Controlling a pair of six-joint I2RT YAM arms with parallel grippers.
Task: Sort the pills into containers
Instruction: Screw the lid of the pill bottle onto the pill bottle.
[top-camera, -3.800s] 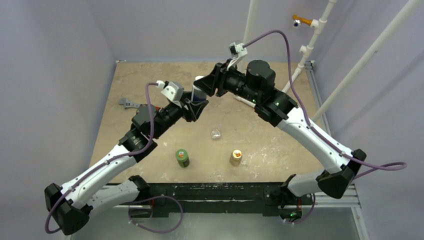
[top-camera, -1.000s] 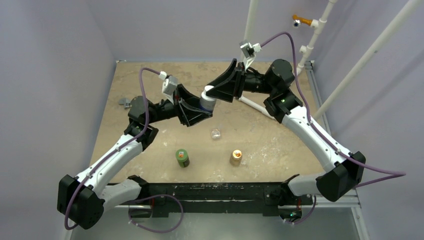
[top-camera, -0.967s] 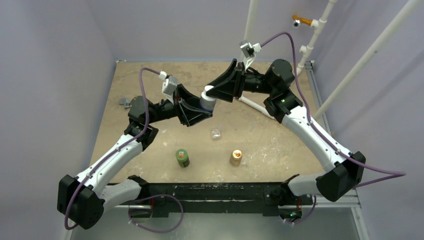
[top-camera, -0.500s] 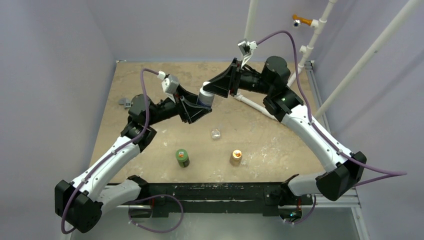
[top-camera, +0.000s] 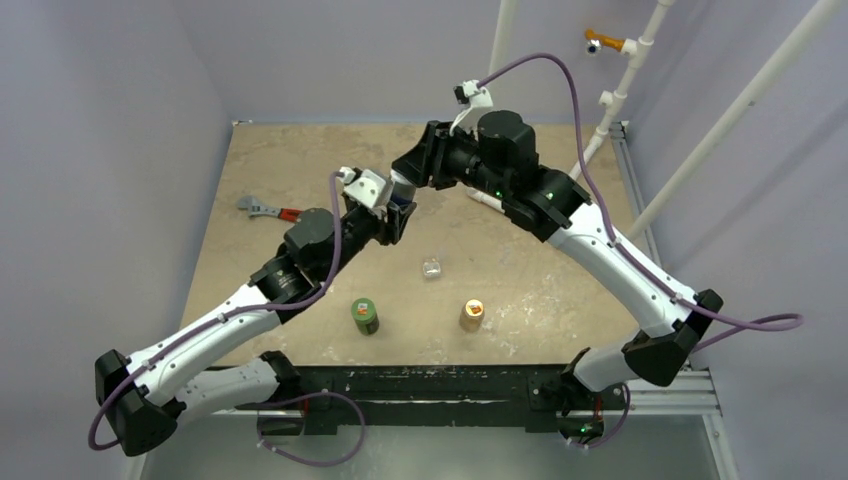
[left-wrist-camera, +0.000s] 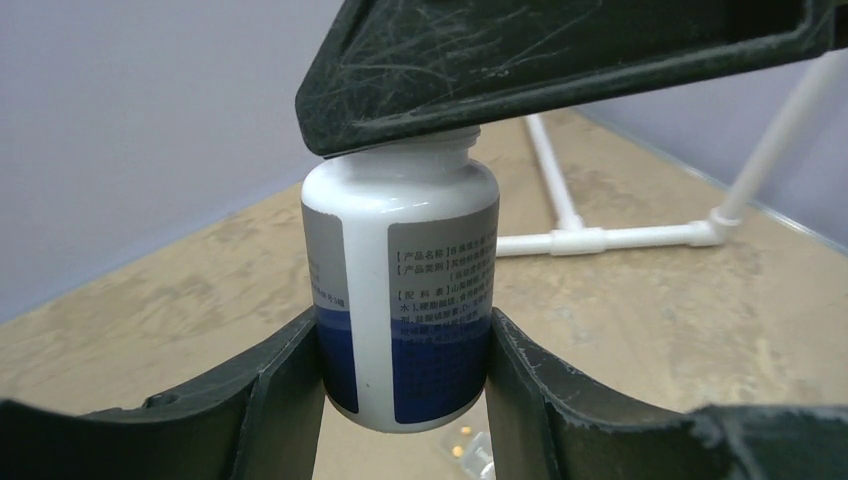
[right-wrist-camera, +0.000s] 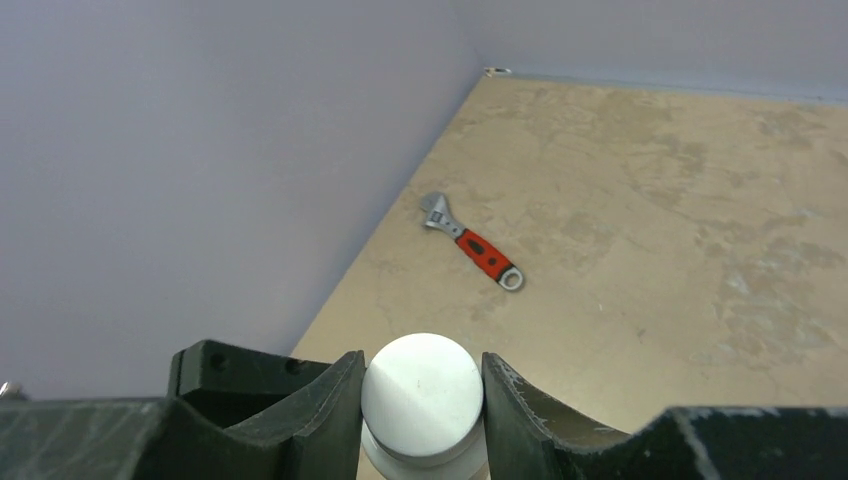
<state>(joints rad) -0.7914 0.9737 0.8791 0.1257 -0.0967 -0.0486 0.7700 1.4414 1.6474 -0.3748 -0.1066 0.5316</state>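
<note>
My left gripper (top-camera: 396, 208) is shut on the lower body of a white bottle with a blue label (left-wrist-camera: 400, 250) and holds it upright above the table. My right gripper (top-camera: 412, 176) is shut on the bottle's white cap (right-wrist-camera: 421, 395) from above. The left gripper (left-wrist-camera: 402, 330) and the right gripper (right-wrist-camera: 422, 375) each show both fingers pressed to the bottle. The small clear case (top-camera: 431, 268) lies on the table in front of the bottle. In the left wrist view it (left-wrist-camera: 480, 455) shows below the bottle with tiny yellowish pills (left-wrist-camera: 458, 451) by it.
A green bottle (top-camera: 364, 316) and a tan-orange bottle (top-camera: 471, 315) stand near the front edge. A red-handled wrench (top-camera: 268, 209) lies at the left, also in the right wrist view (right-wrist-camera: 470, 242). White pipes (left-wrist-camera: 590, 240) lie at the back right.
Both wrists have turned around the bottle, which stays gripped at the same spot. The left forearm has swung right and uncovered the wrench.
</note>
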